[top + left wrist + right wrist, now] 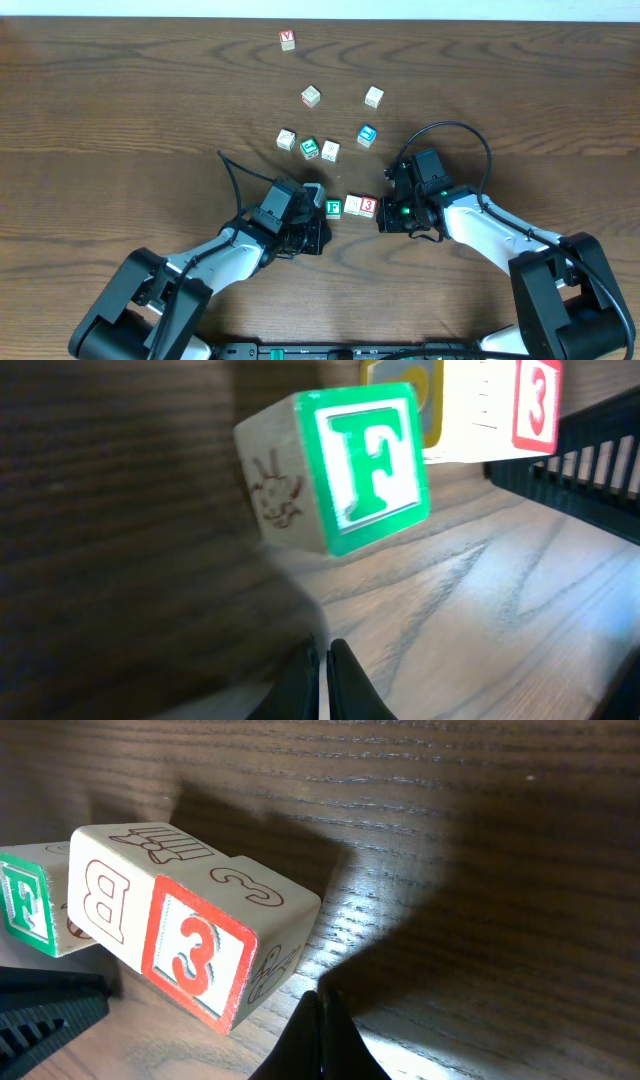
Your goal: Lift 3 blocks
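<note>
Three blocks lie in a tight row between my two grippers. The green "F" block (333, 208) (350, 465) (25, 905) is on the left, a pale block (352, 206) (470, 410) (105, 900) is in the middle, and the red "3" block (368, 206) (535, 405) (195, 955) is on the right. My left gripper (319, 213) (322, 660) is shut and empty, a short gap away from the F block's end. The right gripper (384, 214) (318, 1005) is also shut and empty, against the 3 block's end. In the wrist views the row looks tilted over its shadow; I cannot tell if it is off the wood.
Further back on the wooden table lie loose cubes: a red one (288, 40), two pale ones (311, 96) (374, 97), a blue one (367, 134), and a cluster of a pale cube (286, 140), a green cube (310, 148) and a pale cube (330, 151). Cables loop behind both arms.
</note>
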Controlling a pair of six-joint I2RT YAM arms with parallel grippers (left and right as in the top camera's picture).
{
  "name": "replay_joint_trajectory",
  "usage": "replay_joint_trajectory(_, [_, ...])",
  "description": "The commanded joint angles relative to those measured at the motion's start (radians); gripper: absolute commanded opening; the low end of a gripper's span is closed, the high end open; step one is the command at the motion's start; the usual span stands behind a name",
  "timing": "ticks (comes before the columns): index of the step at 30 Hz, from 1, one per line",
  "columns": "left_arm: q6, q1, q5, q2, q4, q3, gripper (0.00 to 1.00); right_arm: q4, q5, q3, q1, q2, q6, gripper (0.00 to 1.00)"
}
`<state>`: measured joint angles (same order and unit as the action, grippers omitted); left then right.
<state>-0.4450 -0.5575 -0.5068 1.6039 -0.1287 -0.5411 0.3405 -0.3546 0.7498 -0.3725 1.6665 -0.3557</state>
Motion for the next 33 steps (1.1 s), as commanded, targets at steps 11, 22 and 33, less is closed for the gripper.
replay_joint_trajectory(11, [-0.021, -0.005, 0.113, 0.052, -0.066, 0.047, 0.07, 0.017, 0.077, -0.024, -0.008, 0.021, -0.011, 0.01])
replay_joint_trajectory(22, [-0.020, -0.005, 0.180, 0.052, -0.152, 0.047, 0.07, 0.010, 0.078, -0.024, -0.008, 0.021, -0.010, 0.01])
replay_joint_trajectory(33, [-0.021, -0.005, 0.183, 0.052, -0.203, 0.047, 0.08, 0.005, 0.085, -0.024, -0.008, 0.021, -0.011, 0.01])
